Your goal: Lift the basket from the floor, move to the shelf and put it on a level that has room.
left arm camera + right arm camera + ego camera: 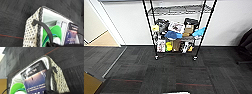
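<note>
Head view: high up, facing forward and down across the floor (166, 72) at the shelf (177, 27), which stands against a white wall (129, 22), mid-distance; a doorway with a tan wooden floor (105, 40) lies off to the left. At this view's bottom edge a pale sliver (176, 92) shows, too little to identify.

Left wrist view: very close, looking down along one outer side of the basket (30, 32) and into its contents, carpet behind.

Right wrist view: equally close, on the basket's (58, 80) opposite side.

Both wrist views share the dark blue booklet (72, 33) (35, 79), the green item (55, 31) (17, 87), and carpet with the thin red line (11, 36) (52, 50).
</note>
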`<state>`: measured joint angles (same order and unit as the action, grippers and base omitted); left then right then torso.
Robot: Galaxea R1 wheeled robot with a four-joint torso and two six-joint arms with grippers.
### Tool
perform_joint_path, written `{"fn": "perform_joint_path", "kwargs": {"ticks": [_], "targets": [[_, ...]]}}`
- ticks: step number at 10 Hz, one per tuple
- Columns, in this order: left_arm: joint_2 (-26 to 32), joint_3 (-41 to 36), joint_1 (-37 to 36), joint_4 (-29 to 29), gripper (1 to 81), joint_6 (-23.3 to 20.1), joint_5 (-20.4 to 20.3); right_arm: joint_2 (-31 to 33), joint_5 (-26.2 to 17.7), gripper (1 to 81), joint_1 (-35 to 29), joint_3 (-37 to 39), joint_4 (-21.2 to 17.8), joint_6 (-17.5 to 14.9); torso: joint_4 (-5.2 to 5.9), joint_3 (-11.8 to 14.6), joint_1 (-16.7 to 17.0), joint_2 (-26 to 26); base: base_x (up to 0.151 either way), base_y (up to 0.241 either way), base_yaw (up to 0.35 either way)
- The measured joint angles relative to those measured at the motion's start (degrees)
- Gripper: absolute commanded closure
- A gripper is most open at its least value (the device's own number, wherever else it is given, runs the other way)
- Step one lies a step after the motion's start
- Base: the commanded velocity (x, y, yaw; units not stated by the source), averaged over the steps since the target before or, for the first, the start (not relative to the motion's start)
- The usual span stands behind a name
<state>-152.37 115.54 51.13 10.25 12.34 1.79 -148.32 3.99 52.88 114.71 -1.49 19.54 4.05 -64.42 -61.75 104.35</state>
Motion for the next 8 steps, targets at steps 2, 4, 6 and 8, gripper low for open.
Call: {"fn": "perform_joint_path", "kwargs": {"ticks": [2,4,6,8], "targets": [[0.00,-0.50,-0.28,0.00,81.1,-0.05,-0.09,0.41,0.09,81.1,0.10,-0.07,0.04,-0.02,-2.01,1.46,1.93,-2.84,0.000,0.000,0.000],[1.85,-2.62,-0.22,0.02,81.1,0.01,-0.20,0.26,0.02,81.1,0.21,-0.16,0.17,-0.02,-2.21,1.83,4.26,-6.54,0.000,0.000,0.000],[4.83,-4.24,0.22,0.05,81.1,0.20,-0.30,-0.52,-0.52,81.1,-0.13,-1.79,0.98,-0.02,-2.21,1.83,6.82,-10.49,0.000,0.000,0.000],[6.61,-6.72,0.20,0.11,81.1,0.20,-1.58,-0.02,-0.51,81.1,-0.43,-3.57,1.33,-0.02,-2.21,1.83,9.31,-14.38,0.000,0.000,0.000]]}}
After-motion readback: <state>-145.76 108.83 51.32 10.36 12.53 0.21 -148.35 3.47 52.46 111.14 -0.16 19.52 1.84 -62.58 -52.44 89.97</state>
